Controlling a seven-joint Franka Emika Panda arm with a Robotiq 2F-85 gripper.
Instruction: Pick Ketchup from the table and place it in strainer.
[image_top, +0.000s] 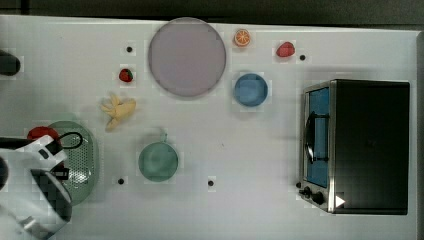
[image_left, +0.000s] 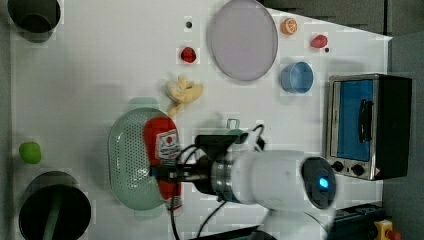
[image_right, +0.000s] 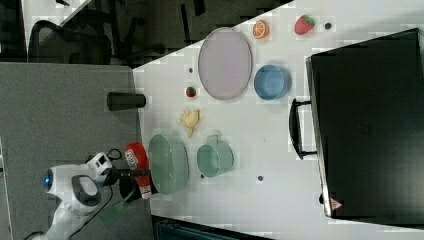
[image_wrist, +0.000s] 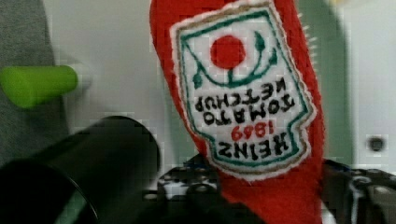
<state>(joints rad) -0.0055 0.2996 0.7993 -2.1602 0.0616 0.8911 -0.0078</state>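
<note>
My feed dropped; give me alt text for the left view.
The gripper holds the red Ketchup above the mint strainer's right side in the left view, on a white table with a lilac plate, blue bowl and toaster oven.

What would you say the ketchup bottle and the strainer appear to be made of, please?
The Ketchup looks like plush fabric: fuzzy red pile and a stitched, embroidered label. The strainer looks like moulded plastic: smooth, matte pale green, with even rows of small holes, though the look alone doesn't settle it.
</note>
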